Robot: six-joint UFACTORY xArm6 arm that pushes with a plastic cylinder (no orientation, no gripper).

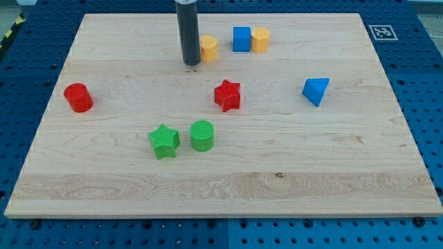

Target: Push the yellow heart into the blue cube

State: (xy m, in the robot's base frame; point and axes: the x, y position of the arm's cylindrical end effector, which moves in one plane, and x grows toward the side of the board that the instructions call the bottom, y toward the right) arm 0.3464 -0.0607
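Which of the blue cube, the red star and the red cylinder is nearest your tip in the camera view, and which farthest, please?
From my tip:
1. red star, lower right, mid-board.
2. blue cube, to the view's right, near the top edge.
3. red cylinder, far at the view's left.

— What else am I seeing on the wooden board (332,173)?
— A red cylinder (78,97) is standing near the view's left edge, a red star (227,95) is sitting mid-board, and a blue wedge (315,90) is lying toward the view's right.
— And lower down?
— A green star (164,141) and a green cylinder (202,135) are sitting just beside each other
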